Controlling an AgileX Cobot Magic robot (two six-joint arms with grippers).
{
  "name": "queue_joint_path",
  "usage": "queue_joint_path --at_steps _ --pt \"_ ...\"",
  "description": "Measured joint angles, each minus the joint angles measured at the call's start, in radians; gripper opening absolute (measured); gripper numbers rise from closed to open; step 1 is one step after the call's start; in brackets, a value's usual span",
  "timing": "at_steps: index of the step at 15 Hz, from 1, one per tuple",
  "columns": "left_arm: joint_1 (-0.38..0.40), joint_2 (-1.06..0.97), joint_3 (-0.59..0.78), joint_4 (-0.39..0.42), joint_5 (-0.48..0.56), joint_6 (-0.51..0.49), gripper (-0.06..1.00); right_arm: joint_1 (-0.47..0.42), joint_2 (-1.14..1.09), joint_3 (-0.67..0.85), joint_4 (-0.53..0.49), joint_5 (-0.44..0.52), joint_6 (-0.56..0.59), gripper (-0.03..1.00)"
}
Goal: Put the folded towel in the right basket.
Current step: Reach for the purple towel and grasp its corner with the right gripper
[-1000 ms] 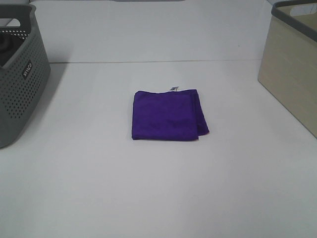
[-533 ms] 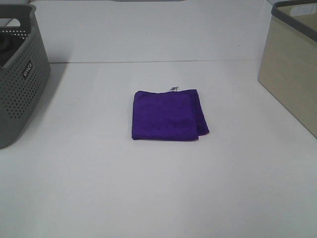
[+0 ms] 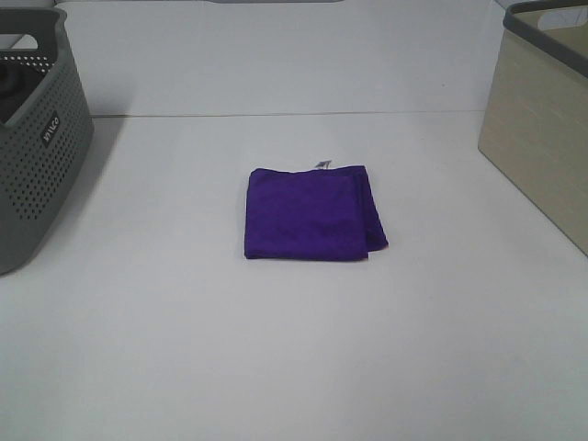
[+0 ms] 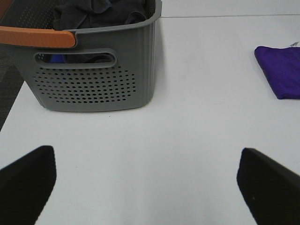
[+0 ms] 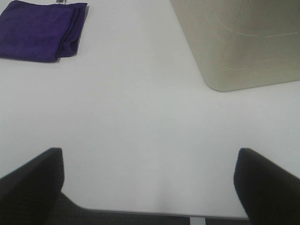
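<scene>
Folded towel point(image 3: 310, 213) is lying ahead of your right fingers point(image 5: 28, 183) and off to their left, well apart; those and your left fingers point(image 4: 26, 183) are wide open.

High exterior: looks down across white table point(image 3: 294, 367) from afar. Left wrist: low, near, faces grey perforated basket point(image 4: 93, 79). Right wrist: low, faces beige basket point(image 5: 243, 42). Shares purple folded towel point(image 3: 310, 213) across all three.
</scene>
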Motion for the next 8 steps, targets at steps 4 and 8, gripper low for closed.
queue_joint_path --at_steps 4,8 --pt "0.0 0.0 0.0 0.0 0.0 0.0 0.99 0.0 0.0 0.0 0.0 0.0 0.0 0.94" --pt "0.0 0.0 0.0 0.0 0.0 0.0 0.99 0.0 0.18 -0.106 0.022 -0.012 -0.03 0.94"
